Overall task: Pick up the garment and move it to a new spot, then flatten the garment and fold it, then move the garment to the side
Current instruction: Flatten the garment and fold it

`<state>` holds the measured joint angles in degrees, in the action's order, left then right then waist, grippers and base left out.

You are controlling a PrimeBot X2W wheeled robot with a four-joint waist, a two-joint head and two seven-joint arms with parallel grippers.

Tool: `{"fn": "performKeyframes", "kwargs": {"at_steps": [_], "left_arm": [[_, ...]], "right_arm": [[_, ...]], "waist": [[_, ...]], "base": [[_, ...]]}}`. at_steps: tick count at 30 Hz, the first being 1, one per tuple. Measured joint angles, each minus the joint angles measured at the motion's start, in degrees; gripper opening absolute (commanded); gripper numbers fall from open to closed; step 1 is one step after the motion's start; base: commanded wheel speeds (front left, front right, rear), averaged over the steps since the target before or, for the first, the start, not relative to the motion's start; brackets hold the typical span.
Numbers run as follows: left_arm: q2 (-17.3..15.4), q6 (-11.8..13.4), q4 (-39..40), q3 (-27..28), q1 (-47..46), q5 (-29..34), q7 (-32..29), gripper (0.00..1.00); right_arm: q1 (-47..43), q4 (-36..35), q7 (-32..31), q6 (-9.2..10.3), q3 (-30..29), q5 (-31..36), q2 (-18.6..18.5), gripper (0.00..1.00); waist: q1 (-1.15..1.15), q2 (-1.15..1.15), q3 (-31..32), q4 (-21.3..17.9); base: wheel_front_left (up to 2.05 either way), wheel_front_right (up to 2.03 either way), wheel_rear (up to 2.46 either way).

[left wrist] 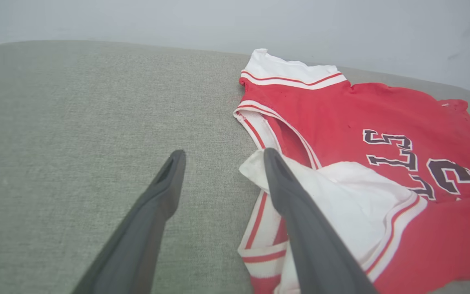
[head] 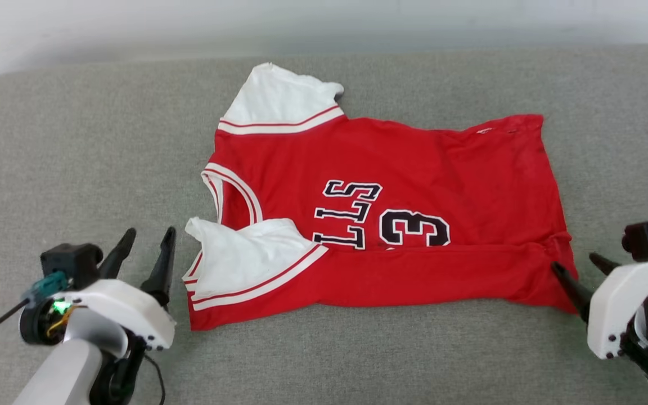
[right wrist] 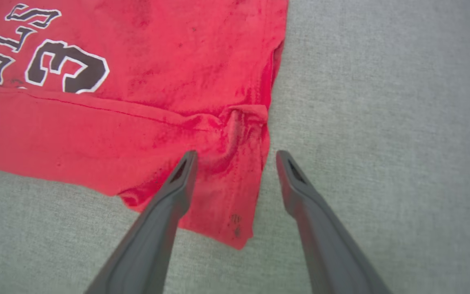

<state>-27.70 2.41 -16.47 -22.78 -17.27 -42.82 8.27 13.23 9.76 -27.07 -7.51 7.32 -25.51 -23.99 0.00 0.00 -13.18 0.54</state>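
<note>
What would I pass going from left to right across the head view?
left gripper → then on the shirt: white sleeve → black letters → 3 → right gripper

**Operator:** Where does it all lie?

**Spotter:** You have the garment spread on the middle of the worktop, neck end to your left, hem end to your right. Its near long edge is folded up onto the front, and the near sleeve lies on top there. The far sleeve points toward the wall behind.

**Operator:** And my hands?

**Spotter:** Your left hand sits just left of the near sleeve, over bare worktop. Your right hand straddles the hem's near corner, one finger over cloth, the other beyond it.
</note>
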Motion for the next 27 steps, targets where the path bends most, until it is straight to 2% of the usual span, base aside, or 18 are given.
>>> {"fn": "performKeyframes", "kwargs": {"at_steps": [4, 9, 14, 20, 25, 27], "left_arm": [[-1.1, 3.0, 4.1, 0.9, 4.2, -0.5, -1.3, 1.0], [-3.2, 5.4, 10.6, -0.4, 9.3, -2.1, -8.2, 1.0], [-5.0, 7.9, 15.1, -2.1, 11.3, -2.1, -14.0, 1.0], [-5.2, 9.4, 15.5, -3.4, 11.1, -1.8, -17.3, 1.0], [-5.9, 11.2, 13.1, -4.7, 9.7, 0.8, -18.5, 1.0], [-6.1, 11.2, 12.4, -5.4, 9.0, 1.6, -18.8, 1.0]], "right_arm": [[-3.1, -1.9, -2.3, 0.01, -3.4, 2.8, 1.4, 1.0], [-6.8, -6.5, -5.9, 0.01, -8.5, 4.9, 6.5, 1.0], [-9.3, -12.5, -9.0, 0.0, -11.1, 7.0, 10.2, 1.0], [-10.6, -17.4, -10.6, 0.0, -12.0, 8.0, 12.6, 1.0], [-10.5, -19.0, -10.0, 0.0, -12.9, 8.1, 13.7, 1.0], [-10.4, -18.8, -9.4, 0.01, -13.0, 8.8, 13.5, 1.0]], "waist": [[-0.01, 0.0, 1.7, -0.4], [-0.01, 0.0, 2.0, -0.7], [-0.01, 0.0, 0.8, -1.1], [-0.01, 0.0, -1.5, -1.7], [-0.01, 0.0, -3.4, -2.4], [-0.01, 0.0, -4.2, -2.6]], "base": [[0.0, 0.0, 0.0], [0.0, 0.0, 0.0], [0.0, 0.0, 0.0], [0.0, 0.0, 0.0], [0.0, 0.0, 0.0], [0.0, 0.0, 0.0]]}}
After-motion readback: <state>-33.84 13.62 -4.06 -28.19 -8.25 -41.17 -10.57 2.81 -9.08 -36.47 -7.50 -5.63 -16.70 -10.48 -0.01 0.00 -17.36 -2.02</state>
